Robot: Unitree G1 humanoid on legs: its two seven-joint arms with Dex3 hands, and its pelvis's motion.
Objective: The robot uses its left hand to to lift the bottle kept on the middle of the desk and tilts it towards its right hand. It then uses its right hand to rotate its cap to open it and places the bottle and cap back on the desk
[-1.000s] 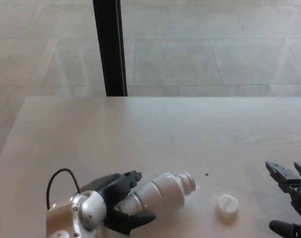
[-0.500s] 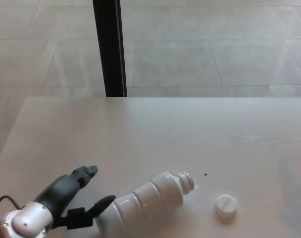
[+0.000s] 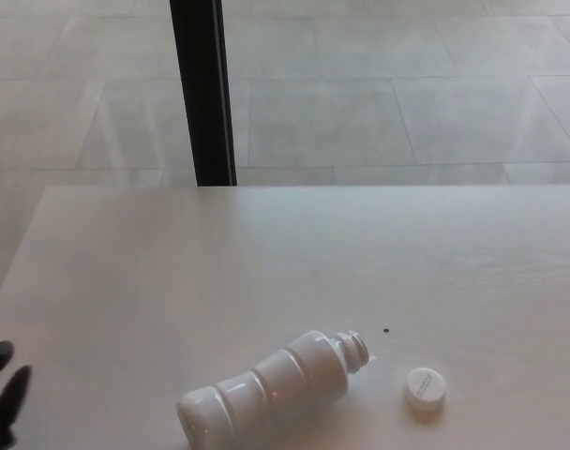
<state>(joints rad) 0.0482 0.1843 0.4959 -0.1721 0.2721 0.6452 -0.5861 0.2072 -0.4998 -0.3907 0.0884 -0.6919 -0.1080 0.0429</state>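
Bottle point(image 3: 268, 388), white and ribbed, lies on its side on the counter point(image 3: 266, 253) near the front edge, neck pointing toward my right and slightly away from me, mouth uncapped. Cap point(image 3: 424, 389), white and round, rests flat on the counter just beside the mouth, to its right, apart from the bottle and touching nothing else. A small dark speck point(image 3: 386, 330) marks the counter surface just beyond the neck.

Progress, as I judge it from this layout: the cap is off and both pieces are set down, so the lifting, tilting, unscrewing and placing steps appear done. The bottle lies flat, not upright; whether that counts as a proper placement I cannot say. Little seems left beyond clearing my arms from the work area.

My left hand point(image 3: 4, 398) shows only as two dark fingertips point(image 3: 13, 394) at the lower left corner, well apart from the bottle. It holds nothing and touches nothing, and the two visible tips stand apart, so I read it as released. My right hand is out of the picture, so I cannot describe its state.

Beyond the counter are a tiled floor point(image 3: 360, 94) and a black upright post point(image 3: 202, 89).
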